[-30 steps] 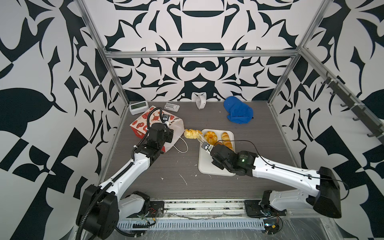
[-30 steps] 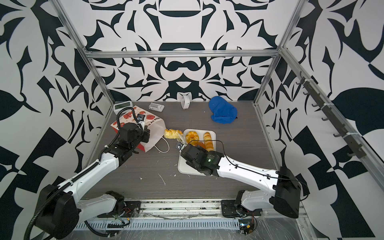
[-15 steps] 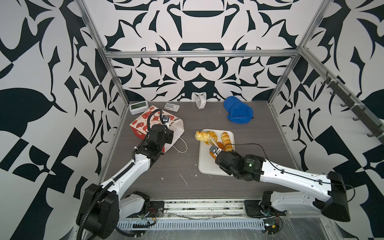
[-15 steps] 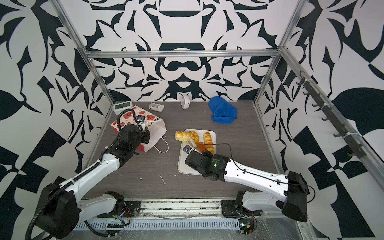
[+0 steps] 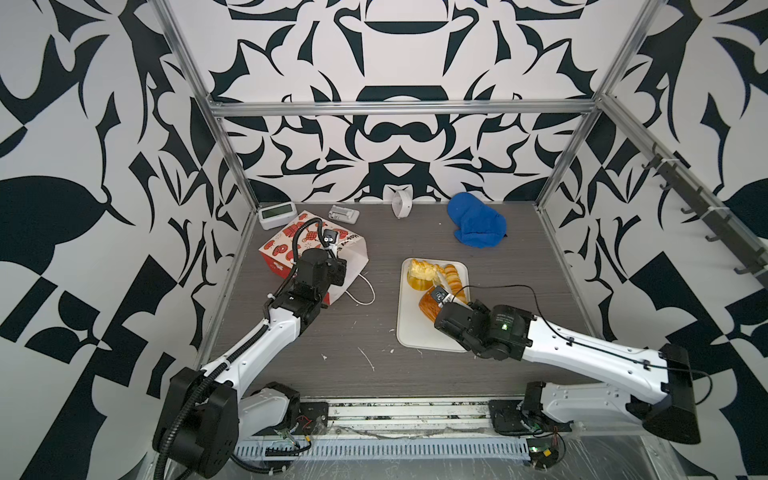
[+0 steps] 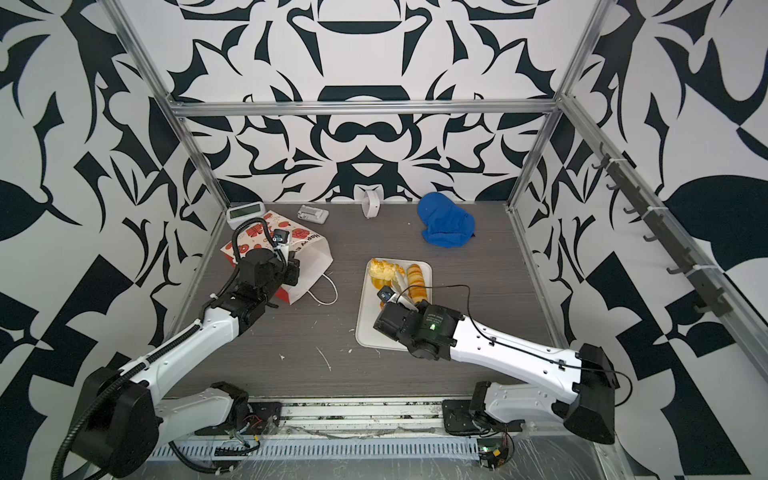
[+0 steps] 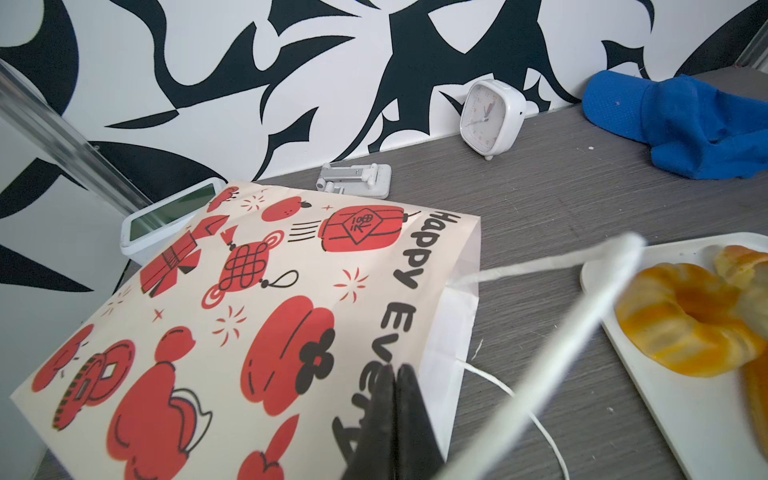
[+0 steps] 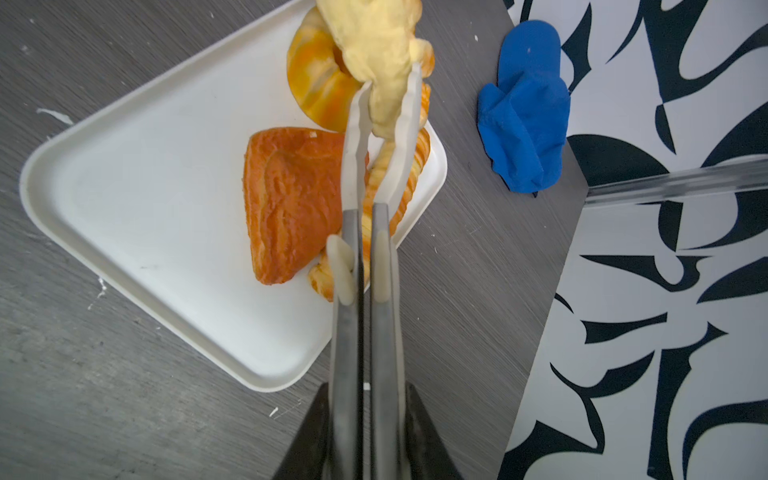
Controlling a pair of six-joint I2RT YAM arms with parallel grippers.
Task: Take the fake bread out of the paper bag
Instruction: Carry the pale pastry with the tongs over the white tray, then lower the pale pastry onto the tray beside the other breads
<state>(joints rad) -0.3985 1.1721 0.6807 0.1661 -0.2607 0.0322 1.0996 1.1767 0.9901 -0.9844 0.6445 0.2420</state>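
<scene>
Above the far end of the white tray (image 8: 145, 166), I note my right hand (image 8: 365, 388) clenched on tongs (image 8: 353, 249) pinching the braided bun (image 8: 374, 37) over a ring (image 8: 316, 83); I would lower it onto bare tray before releasing.

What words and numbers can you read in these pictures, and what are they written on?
"Happy": black letters on the paper bag.
"Eve": the next word on the bag; the rest hides behind the left tool.
Sign inside the bag's red lantern print: too blurred to read.
Numbers on the white clock: too small.
Label on the right arm: too small.
</scene>
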